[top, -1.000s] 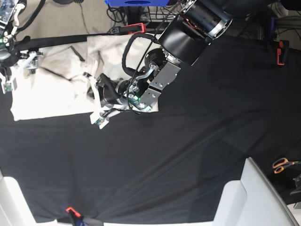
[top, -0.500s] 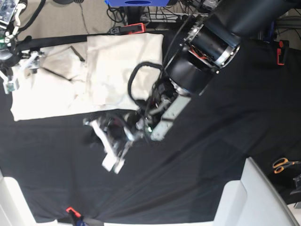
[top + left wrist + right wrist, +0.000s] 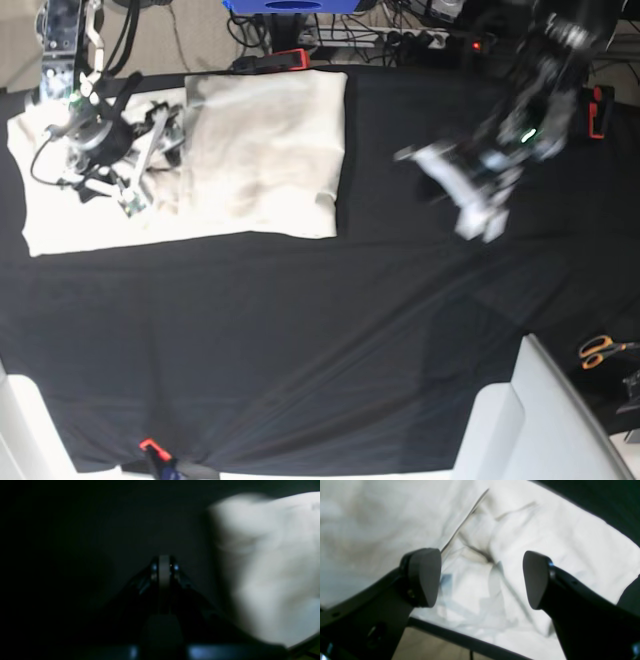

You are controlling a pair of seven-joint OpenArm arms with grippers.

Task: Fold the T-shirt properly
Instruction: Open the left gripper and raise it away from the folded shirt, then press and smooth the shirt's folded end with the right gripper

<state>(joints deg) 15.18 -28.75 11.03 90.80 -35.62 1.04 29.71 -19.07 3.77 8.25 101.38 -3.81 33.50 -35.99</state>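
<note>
Two orange-handled scissors [image 3: 602, 350] loops on base view only.

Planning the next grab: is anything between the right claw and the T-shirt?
Nothing visible. The right claw hangs open directly over the creased T-shirt, with only air between its fingers and the cloth.

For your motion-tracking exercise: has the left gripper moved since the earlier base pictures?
Yes. The left gripper has swung off the T-shirt toward the red clamp at the table's edge, and it now hangs over bare black cloth.
</note>
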